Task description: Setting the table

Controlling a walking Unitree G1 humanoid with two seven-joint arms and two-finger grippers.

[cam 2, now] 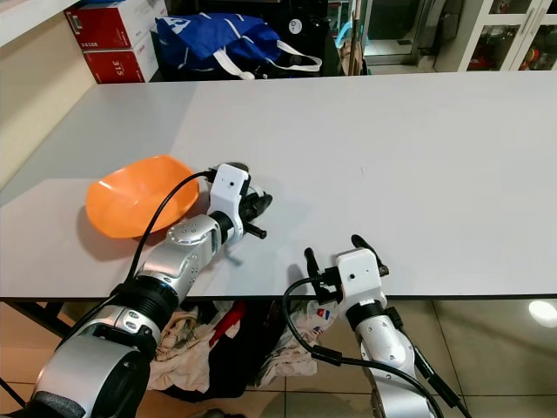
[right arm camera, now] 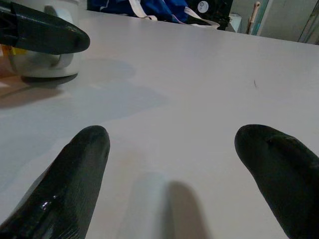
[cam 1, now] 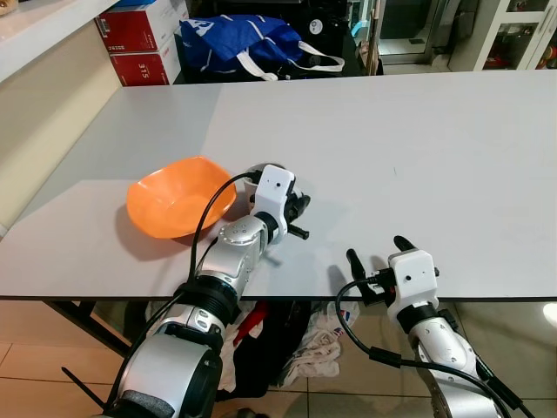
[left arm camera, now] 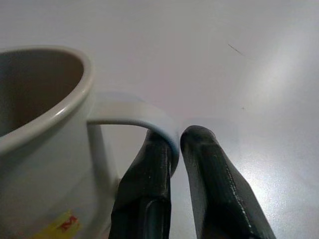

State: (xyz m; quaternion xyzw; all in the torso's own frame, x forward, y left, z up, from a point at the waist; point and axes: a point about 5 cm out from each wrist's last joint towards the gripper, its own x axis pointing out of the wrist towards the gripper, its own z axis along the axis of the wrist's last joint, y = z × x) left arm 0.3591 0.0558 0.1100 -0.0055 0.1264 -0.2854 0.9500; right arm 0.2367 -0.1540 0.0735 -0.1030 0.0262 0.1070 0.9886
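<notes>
A shallow orange plastic bowl (cam 1: pixel 178 197) sits on the pale grey counter (cam 1: pixel 392 148) at 9 o'clock. Just beside it, toward 3 o'clock, the left claw (left arm camera: pixel 174 149) pinches the handle of a white ceramic mug (left arm camera: pixel 45 124) — its 2 fingers clamped. At 5 o'clock, the right claw (right arm camera: pixel 172 149) hovers over the near edge — fingers spread apart, gripping nothing.

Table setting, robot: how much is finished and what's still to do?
Done: an orange bowl sits on the white table. In hand: the left gripper pinches the handle of a white mug standing right beside the bowl. Left: letting the mug go, probably. The right gripper waits open and empty at the table's near edge.
</notes>
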